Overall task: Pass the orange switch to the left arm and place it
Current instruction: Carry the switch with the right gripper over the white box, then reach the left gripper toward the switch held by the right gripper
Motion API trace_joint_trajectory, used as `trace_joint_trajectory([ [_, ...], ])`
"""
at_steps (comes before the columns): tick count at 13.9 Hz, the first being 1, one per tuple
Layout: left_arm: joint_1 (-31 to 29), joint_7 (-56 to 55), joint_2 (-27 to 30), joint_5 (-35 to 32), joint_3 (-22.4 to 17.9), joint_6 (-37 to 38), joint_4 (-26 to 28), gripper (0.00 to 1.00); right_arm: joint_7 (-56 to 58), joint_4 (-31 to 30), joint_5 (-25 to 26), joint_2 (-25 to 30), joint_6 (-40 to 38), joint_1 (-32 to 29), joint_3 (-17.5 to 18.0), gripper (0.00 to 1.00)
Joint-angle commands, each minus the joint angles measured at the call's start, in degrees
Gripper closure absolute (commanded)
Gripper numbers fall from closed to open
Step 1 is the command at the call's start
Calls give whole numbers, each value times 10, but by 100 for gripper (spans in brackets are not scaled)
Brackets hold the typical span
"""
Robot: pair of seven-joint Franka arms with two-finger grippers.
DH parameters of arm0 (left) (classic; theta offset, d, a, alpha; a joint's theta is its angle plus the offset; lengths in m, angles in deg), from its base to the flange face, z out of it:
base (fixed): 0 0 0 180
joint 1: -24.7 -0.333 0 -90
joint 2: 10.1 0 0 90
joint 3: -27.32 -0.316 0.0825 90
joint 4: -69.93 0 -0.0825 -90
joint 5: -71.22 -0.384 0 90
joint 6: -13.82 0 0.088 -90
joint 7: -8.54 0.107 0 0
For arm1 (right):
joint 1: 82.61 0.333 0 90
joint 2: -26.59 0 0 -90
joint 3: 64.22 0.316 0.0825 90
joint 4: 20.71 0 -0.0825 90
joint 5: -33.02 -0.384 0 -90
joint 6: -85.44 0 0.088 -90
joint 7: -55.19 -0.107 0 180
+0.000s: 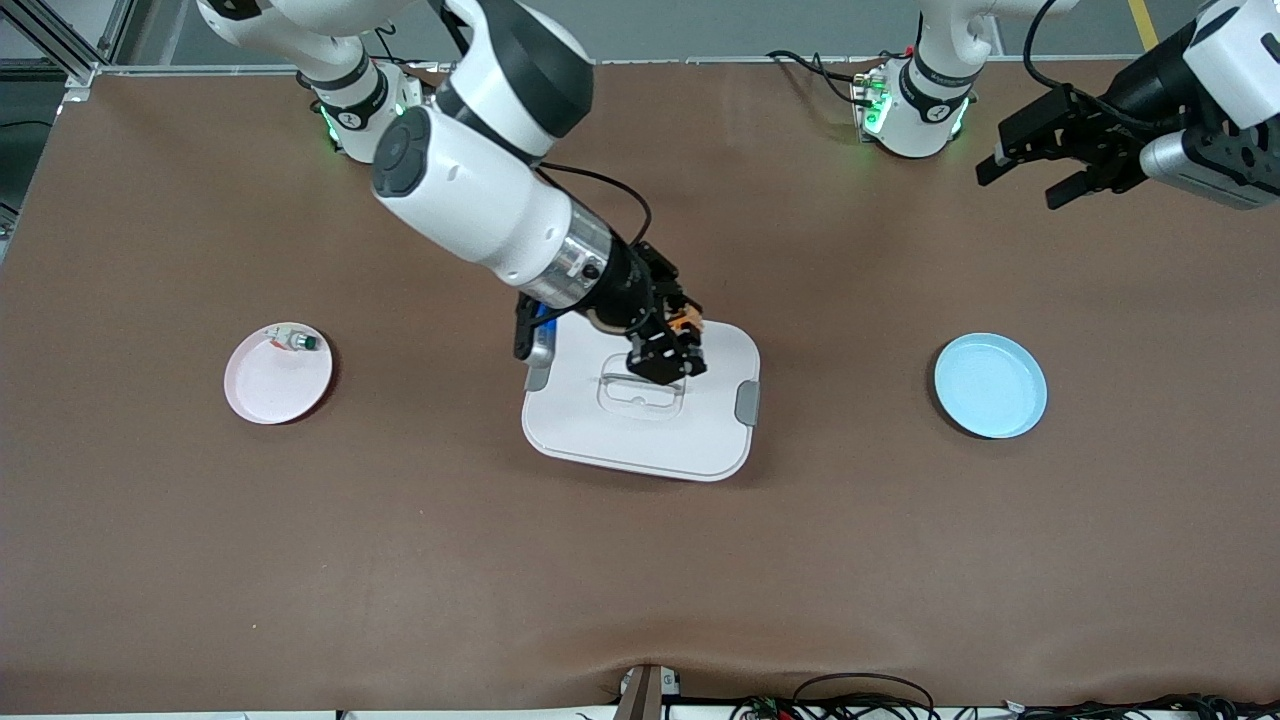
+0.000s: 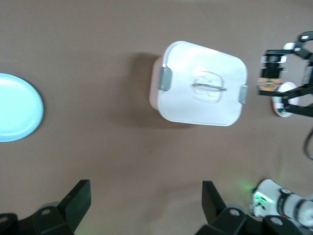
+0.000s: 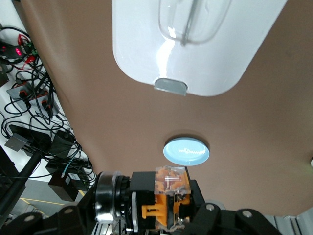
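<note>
Two arms share this job, and only one of them carries something at this moment. The right gripper (image 1: 678,345) hangs in the air over the lid of the box (image 1: 640,440), above the edge that lies toward the robot bases, with its fingers closed tight on the orange switch (image 1: 683,323). In the right wrist view the orange switch (image 3: 170,198) sits between the two fingers, its orange cap and clear housing well visible, and under the gripper I see the white lid with its clear recessed handle (image 3: 193,19) and one grey clip (image 3: 170,86).

The left gripper (image 1: 1040,165) moves through the air near its own base, well apart from the box, with the fingers fully spread and nothing between them. From its wrist camera the box (image 2: 200,83) is below and ahead, and the right gripper (image 2: 286,83) with the switch shows just past the box.

Past the box, toward the left arm's end of the bench, lies an empty blue plate (image 1: 990,385). On the right arm's end a pink plate (image 1: 277,375) holds a small switch with a green cap (image 1: 295,342).

I judge that the step in hand is the carry toward the meeting point of the two arms. The next move calls for height: the right gripper should stay clear of the lid while it crosses, and the left gripper must come in to take the switch by a free part before the right one lets go.
</note>
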Motion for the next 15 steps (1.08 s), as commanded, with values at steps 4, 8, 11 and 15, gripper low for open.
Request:
trace_joint_trajectory([
  [4,14,41,-62,112,10,-15,-14,0,-86,48,-7,-22,41,34,-1,100],
  [8,14,87,-92,155,30,-53,-14,0,-87,51,-7,-23,55,35,-1,100],
  [11,14,128,-117,183,44,-84,-14,0,-87,51,-7,-24,69,35,0,100],
  [15,18,163,-140,224,51,-133,-14,0,-94,51,-8,-25,100,35,2,100],
])
